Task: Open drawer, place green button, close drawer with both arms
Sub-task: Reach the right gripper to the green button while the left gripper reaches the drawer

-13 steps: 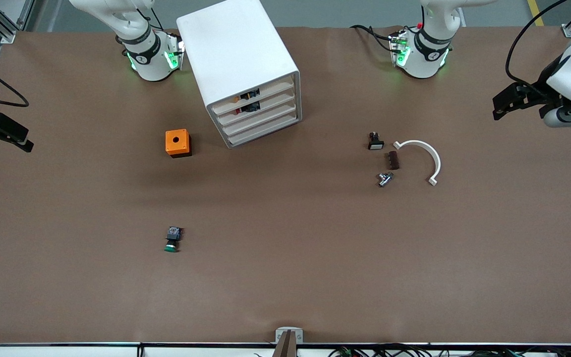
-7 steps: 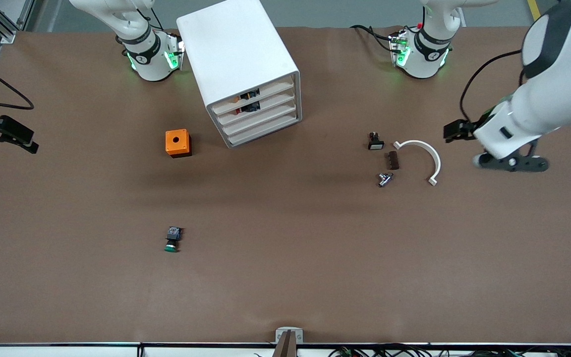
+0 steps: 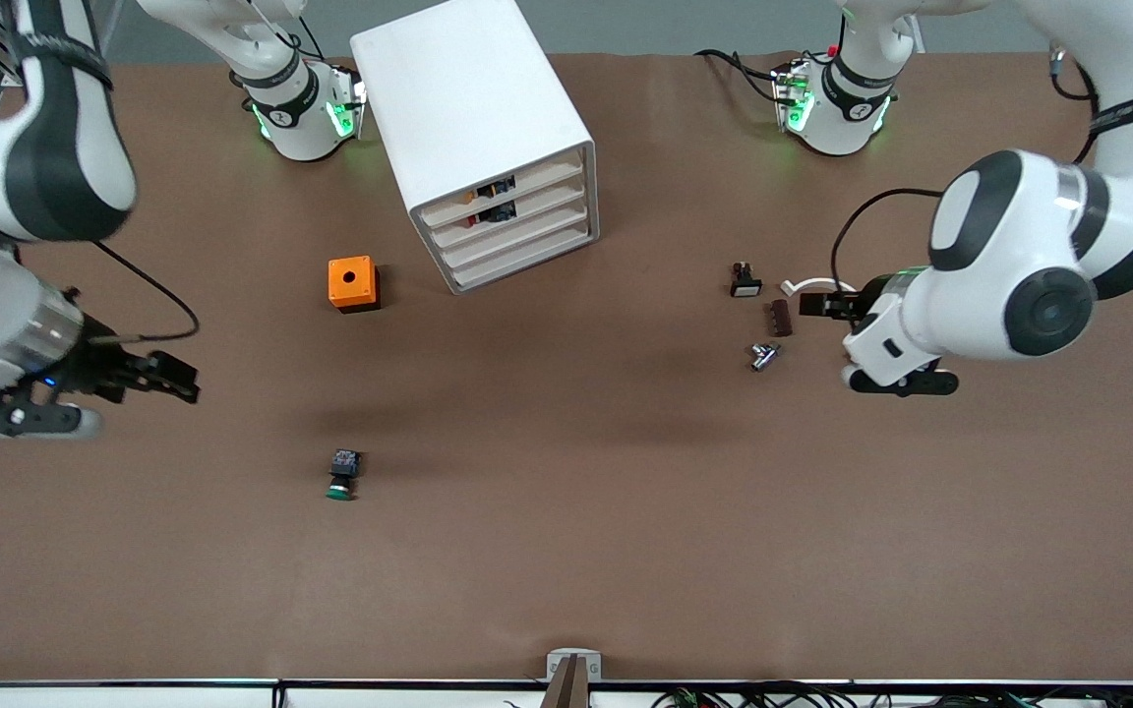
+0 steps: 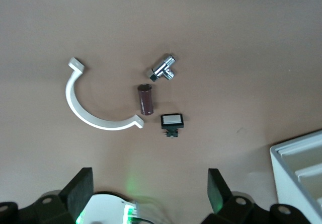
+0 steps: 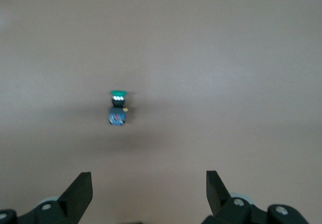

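Observation:
The button (image 3: 341,475), with a green cap and a black-blue body, lies on its side on the brown table, nearer the front camera than the orange box. It also shows in the right wrist view (image 5: 117,109). The white cabinet (image 3: 473,118) stands between the arm bases. Its third drawer (image 3: 527,239) is shut. My right gripper (image 3: 183,382) is open and empty over bare table, toward the right arm's end from the button; it shows open in its wrist view (image 5: 148,189). My left gripper (image 3: 812,303) is open and empty over the white curved piece; it shows open in its wrist view (image 4: 148,189).
An orange box with a hole (image 3: 352,282) sits beside the cabinet. Toward the left arm's end lie a black switch with a white face (image 3: 745,282), a brown cylinder (image 3: 780,318), a metal fitting (image 3: 763,355) and a white curved piece (image 4: 88,110). The cabinet's top two drawers hold red and black parts.
Both arms have swung in from the table's ends. The left gripper has moved over the small parts. The right gripper has come closer to the button. Nothing on the table has moved.

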Available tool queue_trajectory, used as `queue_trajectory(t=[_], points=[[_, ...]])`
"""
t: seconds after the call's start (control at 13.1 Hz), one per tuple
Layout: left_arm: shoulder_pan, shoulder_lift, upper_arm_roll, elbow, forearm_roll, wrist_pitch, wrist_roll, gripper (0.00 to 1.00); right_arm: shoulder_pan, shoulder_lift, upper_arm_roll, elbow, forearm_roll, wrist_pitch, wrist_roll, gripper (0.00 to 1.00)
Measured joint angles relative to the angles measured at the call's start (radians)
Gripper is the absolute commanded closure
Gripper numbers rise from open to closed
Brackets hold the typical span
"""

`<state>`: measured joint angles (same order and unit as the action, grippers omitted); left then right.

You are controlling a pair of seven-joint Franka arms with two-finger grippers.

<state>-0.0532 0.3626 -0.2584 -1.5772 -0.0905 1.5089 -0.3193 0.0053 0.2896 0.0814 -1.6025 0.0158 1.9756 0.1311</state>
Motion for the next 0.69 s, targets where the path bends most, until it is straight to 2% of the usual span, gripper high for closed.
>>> queue_trajectory(t=[0.38, 0.69], points=[[-0.095, 0.157, -0.002, 0.077, -0.095, 0.006, -0.358, 0.0, 0.002, 0.209, 0.064, -0.005, 0.0, 0.275, 0.146, 0.0], [-0.18, 0.252, -0.002, 0.112, -0.164, 0.091, -0.642, 0.0, 0.001, 0.361, 0.097, -0.005, 0.0, 0.457, 0.169, 0.0]])
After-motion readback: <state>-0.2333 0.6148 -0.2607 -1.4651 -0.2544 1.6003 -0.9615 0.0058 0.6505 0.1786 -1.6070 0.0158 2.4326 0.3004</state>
